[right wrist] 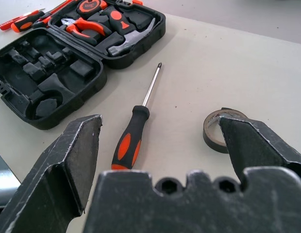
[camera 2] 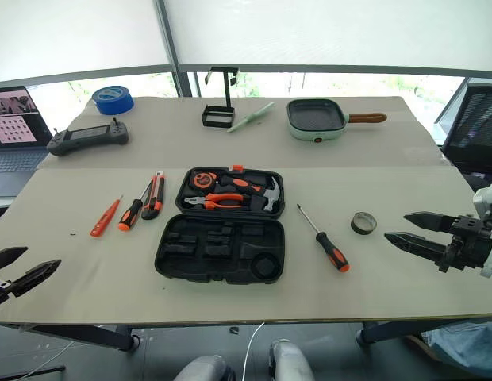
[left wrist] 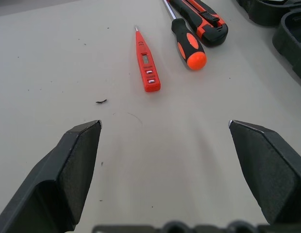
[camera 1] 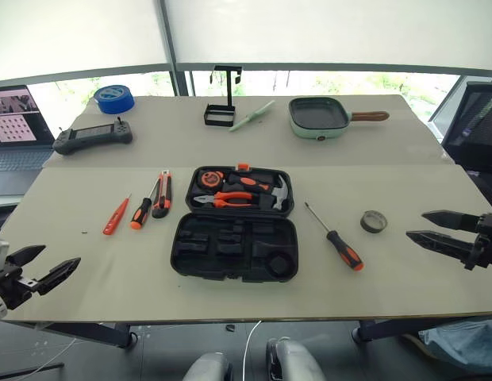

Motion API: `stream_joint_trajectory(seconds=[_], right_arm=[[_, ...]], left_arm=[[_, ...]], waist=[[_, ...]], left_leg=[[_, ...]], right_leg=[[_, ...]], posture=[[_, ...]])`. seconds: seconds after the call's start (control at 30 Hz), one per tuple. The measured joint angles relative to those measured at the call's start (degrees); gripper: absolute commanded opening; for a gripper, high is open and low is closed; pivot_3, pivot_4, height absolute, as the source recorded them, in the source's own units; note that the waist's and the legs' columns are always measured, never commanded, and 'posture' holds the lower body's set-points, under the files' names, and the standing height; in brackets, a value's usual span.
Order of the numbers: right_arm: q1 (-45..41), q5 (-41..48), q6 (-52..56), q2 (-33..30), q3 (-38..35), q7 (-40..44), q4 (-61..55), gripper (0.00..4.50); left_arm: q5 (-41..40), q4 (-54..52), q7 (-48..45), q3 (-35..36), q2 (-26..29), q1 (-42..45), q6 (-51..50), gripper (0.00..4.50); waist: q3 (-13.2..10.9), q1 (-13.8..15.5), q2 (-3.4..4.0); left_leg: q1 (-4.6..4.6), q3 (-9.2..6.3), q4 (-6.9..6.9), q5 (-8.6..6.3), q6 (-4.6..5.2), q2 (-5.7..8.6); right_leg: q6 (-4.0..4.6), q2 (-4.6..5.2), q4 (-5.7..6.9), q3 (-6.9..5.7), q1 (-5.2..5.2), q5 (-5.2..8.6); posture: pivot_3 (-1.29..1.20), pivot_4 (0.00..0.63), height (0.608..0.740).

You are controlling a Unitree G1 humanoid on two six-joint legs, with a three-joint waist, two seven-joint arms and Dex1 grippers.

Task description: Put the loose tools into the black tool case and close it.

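We see the black plastic hinged tool case (camera 1: 234, 234) lying open at the centre of the frame. Left of it lie a slim all-orange screwdriver (camera 1: 116, 215), a short black-and-orange screwdriver (camera 1: 142, 209) and a black-and-orange utility knife (camera 1: 162, 194). To its right lie a long-shafted black-and-orange screwdriver (camera 1: 335, 237) and a small grey tape roll (camera 1: 374, 221). Our left gripper (camera 1: 41, 270) at lower left and right gripper (camera 1: 424, 226) at right hover spread wide, empty.
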State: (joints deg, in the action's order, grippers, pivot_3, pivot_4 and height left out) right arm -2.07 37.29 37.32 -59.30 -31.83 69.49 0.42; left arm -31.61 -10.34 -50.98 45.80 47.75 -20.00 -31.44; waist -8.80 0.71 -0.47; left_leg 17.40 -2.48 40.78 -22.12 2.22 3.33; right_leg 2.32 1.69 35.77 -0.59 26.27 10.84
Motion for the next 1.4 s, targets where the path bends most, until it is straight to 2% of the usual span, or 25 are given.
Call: stream_joint_trajectory(seconds=[0.23, 0.33, 0.47, 0.53, 0.6, 0.7, 0.77, 0.87, 0.97, 1.17, 1.4], right_arm=[[-0.41, 0.00, 0.82, 0.01, 0.19, -1.89, -2.28, 4.46], [-2.17, 0.03, 1.49, 0.00, 0.78, -3.38, -4.15, 4.46], [-8.44, 2.56, 4.44, -0.01, 4.06, -6.15, -10.96, 4.46], [-12.83, 5.72, 7.06, -0.04, 6.75, -7.76, -15.61, 4.46], [-13.11, 7.47, 6.98, -0.07, 7.05, -6.65, -19.38, 4.46], [-8.81, 10.40, 6.68, 0.13, 5.73, -4.23, -26.38, 4.46], [-10.28, 11.65, 6.51, 1.36, 7.06, -3.56, -29.83, 4.46], [-18.09, 10.76, 4.67, 4.45, 15.29, -4.39, -29.41, 4.46], [-19.21, 10.56, 4.32, 6.33, 20.21, -4.90, -29.68, 4.46], [-22.66, 9.47, 3.96, 8.38, 23.15, -7.13, -29.67, 4.46], [-22.92, 8.18, 3.89, 9.28, 24.95, -8.64, -28.96, 4.46]], left_arm=[[-0.02, -1.35, 2.02, -0.26, 0.00, 0.06, -2.43, 4.50], [-0.88, -3.93, 5.34, -1.40, 0.00, 2.56, -7.22, 4.50], [-4.43, -10.82, 12.09, -5.13, 0.60, 10.48, -16.64, 4.50], [-5.82, -13.24, 16.77, -9.34, 1.42, 16.63, -23.36, 4.50], [-7.32, -15.00, 20.71, -12.94, 1.38, 21.95, -29.53, 4.50], [-7.82, -14.11, 27.63, -17.57, -0.52, 30.38, -39.93, 4.50], [-6.80, -11.85, 30.92, -20.43, -1.34, 34.44, -44.11, 4.50], [-4.41, -7.83, 32.72, -24.90, -1.51, 38.87, -44.37, 4.50], [-2.10, -2.55, 33.04, -27.46, -1.95, 42.28, -43.25, 4.50], [3.14, 7.65, 32.52, -33.71, -2.27, 45.69, -38.75, 4.50], [6.48, 15.96, 28.70, -38.49, -4.17, 50.29, -32.14, 4.50]], waist=[[0.00, 0.01, 0.00], [0.00, 0.12, 0.00], [0.00, 0.00, 0.00], [-0.01, -0.03, 0.02], [-0.01, 0.16, 0.01], [-0.01, 0.61, 0.00], [-0.01, 0.17, -0.03], [-0.08, -0.88, -0.17], [-0.10, -0.56, -0.20], [-0.10, -0.07, -0.20], [-0.10, 0.00, -0.21]], left_leg=[[0.00, 0.00, 0.00, 0.00, 0.00, 0.00], [0.01, -0.02, 0.02, 0.00, 0.00, 0.01], [-0.02, -0.04, 0.02, 0.02, -0.06, 0.02], [0.03, -0.06, 0.02, 0.05, -0.12, 0.04], [0.08, -0.20, 0.00, 0.06, -0.13, 0.04], [0.17, -0.26, 0.06, 0.07, -0.13, 0.07], [0.15, -0.24, 0.18, 0.07, -0.14, 0.14], [-0.02, -0.19, 0.17, 0.13, -0.25, 0.27], [-0.01, -0.30, 0.06, 0.23, -0.43, 0.26], [0.13, -0.31, 0.16, 0.27, -0.46, 0.31], [0.18, -0.37, 0.19, 0.28, -0.43, 0.44]], right_leg=[[0.00, 0.00, 0.00, 0.01, 0.00, 0.00], [0.00, 0.00, 0.02, -0.01, -0.01, 0.00], [0.00, 0.00, 0.10, -0.01, 0.00, 0.00], [0.00, -0.01, 0.10, -0.02, 0.06, -0.01], [0.00, -0.02, 0.08, -0.13, 0.05, -0.01], [-0.02, -0.02, 0.12, -0.18, 0.08, 0.00], [-0.06, -0.02, 0.16, -0.13, 0.09, -0.02], [-0.08, 0.05, 0.07, -0.05, 0.01, -0.04], [0.00, 0.06, 0.21, -0.14, 0.12, 0.00], [0.02, 0.12, 0.24, -0.18, 0.23, 0.00], [0.00, 0.35, 0.28, -0.29, 0.25, 0.00]], posture=[[0.00, 0.150, 0.740], [0.00, 0.150, 0.740], [0.00, 0.150, 0.740], [0.00, 0.150, 0.740], [0.00, 0.150, 0.740], [0.00, 0.150, 0.740], [0.00, 0.150, 0.740], [0.00, 0.150, 0.740], [0.00, 0.150, 0.740], [0.00, 0.150, 0.740], [0.00, 0.150, 0.740]])
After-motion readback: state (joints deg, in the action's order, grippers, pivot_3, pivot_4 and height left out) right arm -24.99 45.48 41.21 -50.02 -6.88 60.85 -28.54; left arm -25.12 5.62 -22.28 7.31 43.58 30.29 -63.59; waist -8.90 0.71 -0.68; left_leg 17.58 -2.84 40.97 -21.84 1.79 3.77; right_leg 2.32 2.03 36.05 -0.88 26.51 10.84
